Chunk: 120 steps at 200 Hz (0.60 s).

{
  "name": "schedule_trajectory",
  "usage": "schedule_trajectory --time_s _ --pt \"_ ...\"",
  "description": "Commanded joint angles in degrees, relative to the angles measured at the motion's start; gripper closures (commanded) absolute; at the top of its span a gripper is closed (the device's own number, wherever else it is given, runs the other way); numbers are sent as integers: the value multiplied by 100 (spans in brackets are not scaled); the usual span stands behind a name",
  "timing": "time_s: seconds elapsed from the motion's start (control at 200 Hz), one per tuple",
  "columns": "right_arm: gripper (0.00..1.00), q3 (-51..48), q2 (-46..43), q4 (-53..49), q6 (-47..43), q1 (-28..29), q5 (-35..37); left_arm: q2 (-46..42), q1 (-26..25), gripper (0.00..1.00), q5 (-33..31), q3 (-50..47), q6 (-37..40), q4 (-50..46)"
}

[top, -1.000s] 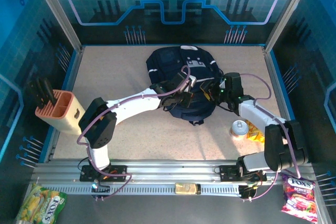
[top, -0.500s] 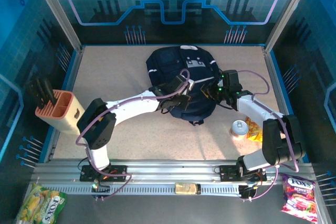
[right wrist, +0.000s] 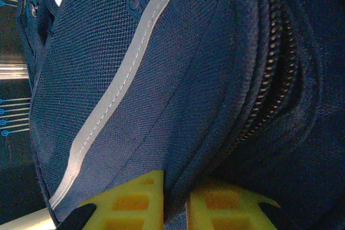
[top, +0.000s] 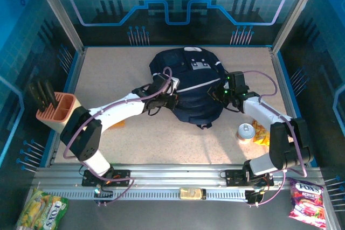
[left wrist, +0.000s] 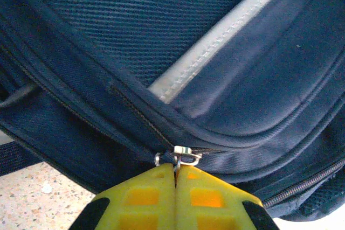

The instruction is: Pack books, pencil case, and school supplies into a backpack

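Note:
The dark navy backpack (top: 190, 79) lies in the middle of the table, with a pale stripe (left wrist: 226, 30) across its front. My left gripper (top: 170, 97) is at the backpack's left side. In the left wrist view it (left wrist: 176, 167) is shut on the metal zipper pull (left wrist: 185, 154). My right gripper (top: 218, 94) is at the backpack's right side, and there it (right wrist: 175, 186) pinches a fold of the navy fabric beside an open zipper (right wrist: 269, 79). The books and the pencil case are out of view. A small orange patch (top: 119, 124), perhaps one of the school supplies, peeks from under my left arm.
A pink rack (top: 58, 112) with black pieces stands at the left edge. A small round can (top: 246, 131) and a yellow wrapper (top: 262, 134) lie right of the backpack. Snack bags (top: 305, 200) lie outside the rail at both near corners.
My left gripper has slid leftwards along the backpack, from its middle to its left side, still shut. The right gripper has closed onto the fabric and stayed in place.

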Motion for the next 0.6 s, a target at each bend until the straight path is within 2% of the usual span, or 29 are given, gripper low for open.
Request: schedule_trajectory --time_s 0.0,0.185,0.305,0.47,0.56,0.595 --pt "85 113 -67 -198 -251 -145 672 64 474 100 -102 255 -2 -491" --pt "85 78 -100 -154 -300 -117 577 445 680 100 -98 763 -115 -552" --pt "84 40 -139 -104 -377 -89 484 744 701 100 -560 1221 -319 -793" --pt "74 121 -241 -142 -762 -43 166 844 726 83 -1148 1519 -724 -1197" --pt "59 310 -404 -286 -1019 -26 74 548 757 73 -1285 1322 -1008 -1298" --pt "52 355 -494 -371 -1141 0 106 370 776 64 -1348 1155 -1140 -1292"
